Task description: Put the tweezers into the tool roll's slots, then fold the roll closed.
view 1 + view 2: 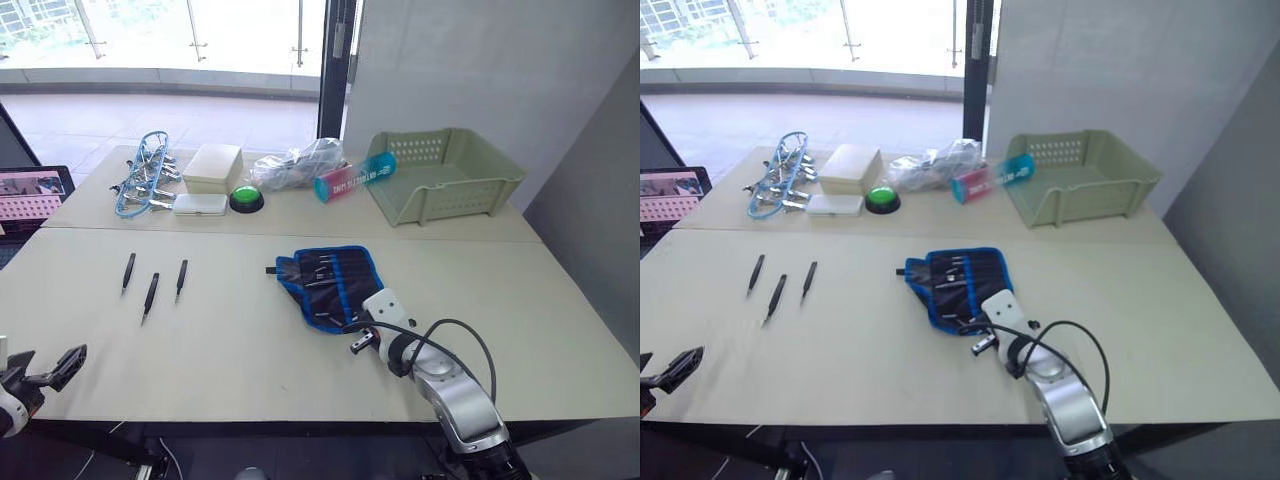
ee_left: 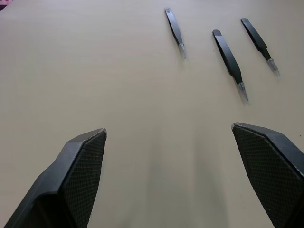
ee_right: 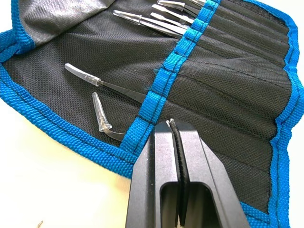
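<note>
Right hand (image 3: 175, 124) closed over tool roll (image 1: 330, 284); three tweezers (image 1: 151, 293) loose.

The table (image 1: 230, 350) lies bare around the three loose tweezers (image 1: 151, 293), so they can be approached from 6, 9 and 12 o'clock. At their 3 o'clock a wide open strip of table separates them from the tool roll (image 1: 330, 283). The right gripper (image 3: 175, 124), fingers pressed together, hovers over the roll's 6 o'clock edge, blocking that side. The left gripper (image 2: 168, 135) is spread wide at the tweezers' 7 o'clock. Clutter fills the table's 12 o'clock: clips bundle (image 1: 143, 173), boxes (image 1: 210, 168), green button (image 1: 246, 198), basket (image 1: 445, 175).
</note>
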You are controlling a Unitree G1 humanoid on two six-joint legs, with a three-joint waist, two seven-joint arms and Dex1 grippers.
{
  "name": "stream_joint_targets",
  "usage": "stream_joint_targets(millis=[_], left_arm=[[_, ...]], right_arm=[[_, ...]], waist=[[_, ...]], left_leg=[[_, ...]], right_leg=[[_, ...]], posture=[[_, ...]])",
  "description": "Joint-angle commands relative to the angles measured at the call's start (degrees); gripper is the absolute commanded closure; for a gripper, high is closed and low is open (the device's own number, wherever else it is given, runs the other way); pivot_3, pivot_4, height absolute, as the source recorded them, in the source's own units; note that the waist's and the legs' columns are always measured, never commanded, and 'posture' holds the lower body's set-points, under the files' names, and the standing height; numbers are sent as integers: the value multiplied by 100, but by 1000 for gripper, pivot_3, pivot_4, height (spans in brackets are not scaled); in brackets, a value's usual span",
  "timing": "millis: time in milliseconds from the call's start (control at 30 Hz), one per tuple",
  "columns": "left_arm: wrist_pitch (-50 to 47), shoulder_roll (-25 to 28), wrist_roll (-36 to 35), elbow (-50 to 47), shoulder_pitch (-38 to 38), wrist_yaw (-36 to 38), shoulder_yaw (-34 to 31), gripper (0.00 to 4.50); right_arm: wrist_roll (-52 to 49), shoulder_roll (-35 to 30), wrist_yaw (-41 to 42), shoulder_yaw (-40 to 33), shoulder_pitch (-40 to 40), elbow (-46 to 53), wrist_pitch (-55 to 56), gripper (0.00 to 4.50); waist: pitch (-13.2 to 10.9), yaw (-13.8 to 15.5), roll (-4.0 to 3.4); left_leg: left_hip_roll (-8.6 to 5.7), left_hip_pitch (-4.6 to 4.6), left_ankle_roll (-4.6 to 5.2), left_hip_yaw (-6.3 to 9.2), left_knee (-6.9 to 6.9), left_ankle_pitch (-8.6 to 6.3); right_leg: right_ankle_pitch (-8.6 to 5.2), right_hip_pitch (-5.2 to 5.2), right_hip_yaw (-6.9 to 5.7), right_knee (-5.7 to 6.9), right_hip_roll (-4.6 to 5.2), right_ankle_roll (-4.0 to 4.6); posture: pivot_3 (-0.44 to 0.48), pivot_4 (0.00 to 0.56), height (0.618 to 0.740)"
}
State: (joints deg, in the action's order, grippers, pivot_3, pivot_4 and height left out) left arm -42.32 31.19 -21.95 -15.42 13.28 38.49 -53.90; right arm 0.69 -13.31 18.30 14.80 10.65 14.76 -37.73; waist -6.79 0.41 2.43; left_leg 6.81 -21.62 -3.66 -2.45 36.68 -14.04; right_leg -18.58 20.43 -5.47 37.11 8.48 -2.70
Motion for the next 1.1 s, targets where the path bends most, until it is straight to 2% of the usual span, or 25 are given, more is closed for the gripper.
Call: stream_joint_targets(millis=[33,300,500,667,800,1000,1100], left_arm=[[135,-26,-204,-209,44,-244,-41,31],[468,201,-41,320,-137,-483,533,31],[1120,616,280,1839,-1031,-628,1230,31],[1768,890,657,3310,-2132,-723,1994,31],[2419,952,1121,5067,-3515,-750,2802,31],[2942,950,1425,6574,-4640,-888,3267,31],[3238,961,1497,7179,-4954,-913,3371,819]], right_arm=[[42,-123,92,141,-271,-628,-510,4500],[59,-98,73,164,-290,-612,-505,4500],[71,-37,-16,115,-246,-633,-501,4500],[81,3,-63,76,-194,-656,-502,4500],[88,34,-123,48,-211,-632,-496,4500],[81,58,-187,16,-221,-583,-519,4500],[80,66,-204,31,-235,-560,-532,4500]], waist=[[0,-8,0],[1,-28,1],[1,-27,1],[1,-38,2],[1,15,1],[2,18,-3],[3,28,-3]], left_leg=[[0,1,-1,1,-1,-1],[0,1,-1,1,-1,-1],[0,1,-1,0,-1,-2],[0,1,-2,1,-4,-1],[0,1,-3,1,-5,0],[-1,1,-7,-2,-7,3],[-1,1,-10,-2,-7,5]], right_leg=[[-1,-1,0,1,0,1],[-1,-4,1,0,0,2],[-1,0,-1,0,-1,2],[-1,1,-2,3,-2,2],[-1,-8,-4,9,-3,2],[-1,-16,-3,12,-3,1],[-1,-17,-3,13,-3,1]], posture=[[0,150,716],[0,150,716],[0,150,716],[0,150,716],[0,150,716],[0,150,716],[0,150,716]])
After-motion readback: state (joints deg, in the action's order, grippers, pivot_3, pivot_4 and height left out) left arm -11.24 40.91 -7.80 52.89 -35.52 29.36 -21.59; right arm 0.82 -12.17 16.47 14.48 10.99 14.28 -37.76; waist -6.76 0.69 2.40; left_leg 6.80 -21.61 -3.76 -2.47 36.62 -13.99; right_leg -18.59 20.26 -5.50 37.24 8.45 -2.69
